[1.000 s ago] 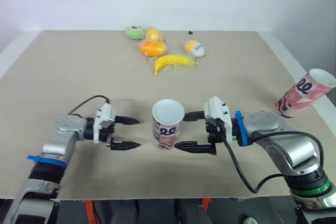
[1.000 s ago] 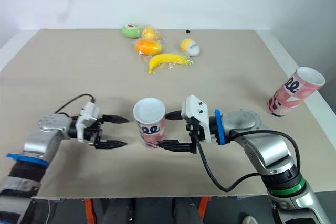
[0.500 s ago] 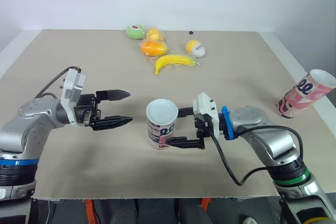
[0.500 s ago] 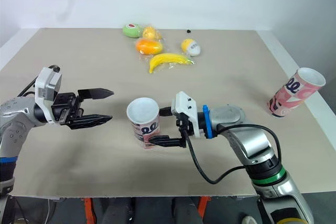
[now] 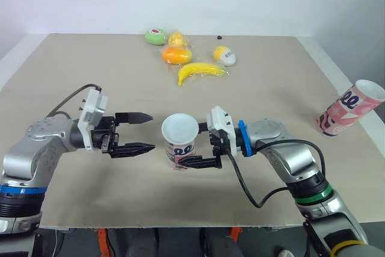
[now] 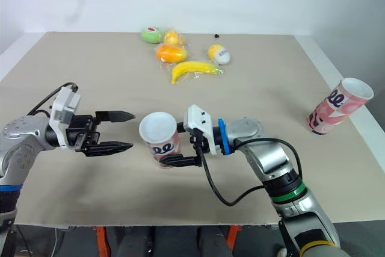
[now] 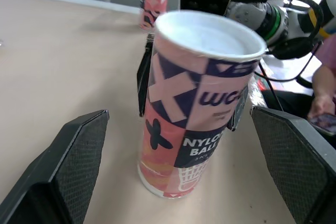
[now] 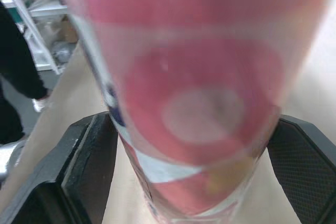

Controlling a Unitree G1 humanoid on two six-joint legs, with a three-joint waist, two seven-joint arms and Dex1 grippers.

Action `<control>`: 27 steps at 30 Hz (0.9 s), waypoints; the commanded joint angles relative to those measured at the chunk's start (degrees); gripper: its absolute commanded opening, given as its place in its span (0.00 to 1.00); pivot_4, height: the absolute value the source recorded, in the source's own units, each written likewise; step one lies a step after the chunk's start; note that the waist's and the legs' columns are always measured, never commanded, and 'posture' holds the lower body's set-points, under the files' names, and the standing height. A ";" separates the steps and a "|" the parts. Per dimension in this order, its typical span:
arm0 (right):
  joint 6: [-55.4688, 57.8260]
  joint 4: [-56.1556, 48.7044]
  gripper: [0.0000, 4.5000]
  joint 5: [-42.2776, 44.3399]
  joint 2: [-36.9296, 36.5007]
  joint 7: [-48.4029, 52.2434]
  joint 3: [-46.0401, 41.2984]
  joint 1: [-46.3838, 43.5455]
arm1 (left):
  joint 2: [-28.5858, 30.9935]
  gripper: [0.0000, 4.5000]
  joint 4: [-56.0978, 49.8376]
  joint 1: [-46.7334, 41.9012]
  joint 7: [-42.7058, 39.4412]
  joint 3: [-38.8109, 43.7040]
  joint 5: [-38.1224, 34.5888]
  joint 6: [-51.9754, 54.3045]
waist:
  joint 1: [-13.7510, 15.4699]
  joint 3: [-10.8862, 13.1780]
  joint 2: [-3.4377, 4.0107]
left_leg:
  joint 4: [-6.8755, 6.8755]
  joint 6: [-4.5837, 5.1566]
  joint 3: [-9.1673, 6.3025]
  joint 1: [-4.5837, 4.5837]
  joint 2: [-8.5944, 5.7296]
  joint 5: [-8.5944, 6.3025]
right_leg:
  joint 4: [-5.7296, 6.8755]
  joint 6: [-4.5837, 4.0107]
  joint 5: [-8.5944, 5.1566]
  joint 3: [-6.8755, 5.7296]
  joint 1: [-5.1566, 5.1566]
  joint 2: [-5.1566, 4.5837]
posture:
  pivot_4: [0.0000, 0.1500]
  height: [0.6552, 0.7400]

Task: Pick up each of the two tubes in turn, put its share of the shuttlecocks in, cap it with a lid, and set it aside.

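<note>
A pink, white and navy patterned tube [image 5: 179, 144] stands near the table's front middle, its white open top facing up. My right gripper [image 5: 187, 145] is closing on the tube, one black finger [image 7: 144, 80] on each side of it. Just left of the tube, my left gripper [image 5: 148, 131] is open, with nothing between its fingers and its tips pointing at the tube. A second tube [image 5: 349, 108] with the same pattern stands upright at the table's right edge, far from both grippers.
Toy fruit lies at the table's far side: a banana [image 5: 200, 71], an orange piece [image 5: 174, 55], a green piece [image 5: 155, 37] and a yellow-white egg [image 5: 224, 56]. A person's hand [image 7: 321, 103] holding a phone is beyond the table.
My right gripper has slid the tube leftwards along the table. My left gripper rose and pulled back left, then came in again towards the tube.
</note>
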 commanded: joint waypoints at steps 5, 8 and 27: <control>0.05 -1.84 0.67 0.63 0.36 -0.13 -1.35 -0.61 | -0.69 1.00 0.58 -1.36 -0.69 -1.51 1.30 -2.57 | 0.01 0.00 0.00 | 0.04 0.00 0.00 0.00 0.00 0.00 | 0.02 0.01 0.01 0.00 0.00 0.00 | 1.00 0.41; 1.07 -3.19 0.67 2.01 -0.92 -0.63 -3.91 -0.03 | -1.72 1.00 1.28 -2.38 -0.86 -2.51 1.90 -3.25 | 0.05 0.00 0.00 | 0.07 0.00 0.00 -0.01 0.00 0.00 | 0.02 0.02 0.03 0.00 0.01 0.00 | 1.00 0.41; 0.60 16.19 0.67 3.37 -9.04 -28.89 -41.47 6.85 | -17.08 1.00 11.96 -18.00 -0.08 -7.19 2.37 -5.62 | -0.31 0.01 0.09 | 0.56 0.08 0.00 -0.15 -0.05 0.03 | 0.03 0.07 0.39 0.10 0.11 0.03 | 1.00 0.41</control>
